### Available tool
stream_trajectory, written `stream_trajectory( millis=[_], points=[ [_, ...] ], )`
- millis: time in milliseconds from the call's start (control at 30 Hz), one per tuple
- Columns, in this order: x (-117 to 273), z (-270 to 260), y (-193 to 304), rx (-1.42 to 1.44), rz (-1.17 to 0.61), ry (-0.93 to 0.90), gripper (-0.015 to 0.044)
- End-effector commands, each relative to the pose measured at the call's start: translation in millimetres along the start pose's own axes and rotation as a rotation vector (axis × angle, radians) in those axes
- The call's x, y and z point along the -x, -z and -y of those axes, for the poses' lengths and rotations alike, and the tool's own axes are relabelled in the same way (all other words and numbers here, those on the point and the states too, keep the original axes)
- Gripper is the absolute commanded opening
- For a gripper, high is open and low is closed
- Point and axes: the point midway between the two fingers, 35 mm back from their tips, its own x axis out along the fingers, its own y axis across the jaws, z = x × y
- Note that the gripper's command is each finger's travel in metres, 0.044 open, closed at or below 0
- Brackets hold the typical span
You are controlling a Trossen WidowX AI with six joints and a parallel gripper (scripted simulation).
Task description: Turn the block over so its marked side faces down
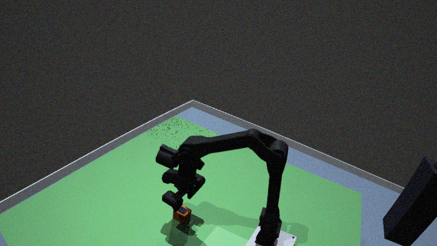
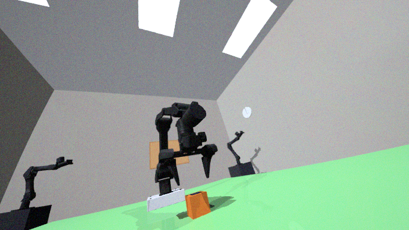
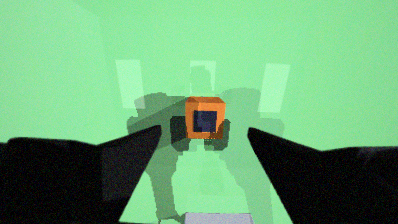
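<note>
The orange block [image 1: 183, 217] [image 2: 198, 206] [image 3: 205, 106] stands on the green table surface [image 1: 108, 192] [image 2: 319, 197] [image 3: 340, 100]. Its marked side, with a dark navy square [image 3: 205, 121], faces up. My gripper [image 1: 184, 203] [image 2: 193, 180] [image 3: 204, 130] is open and empty, pointing down above the block. In the wrist view the block shows between the two fingertips, clear of both. In the top view, one finger hides a small part of the block's top.
The white base plate [image 1: 287, 240] [image 2: 166, 200] [image 3: 218, 218] of my arm is on the table, on the arm side of the block. A dark box-like object [image 1: 409, 205] stands at the far right in the top view. Two other arms on dark stands [image 2: 241, 169] [image 2: 39, 216] are in the background.
</note>
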Motion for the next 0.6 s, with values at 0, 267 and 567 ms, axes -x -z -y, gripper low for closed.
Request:
stream_trajectory(
  millis=[0, 267, 567],
  points=[
    [-15.3, 0.6, 2.6, -0.003, -0.016, -0.002, 0.044],
    [-19.3, 0.5, 2.5, -0.003, -0.016, -0.002, 0.044],
    [-34.0, 0.4, 2.4, -0.003, -0.016, -0.002, 0.044]
  ],
)
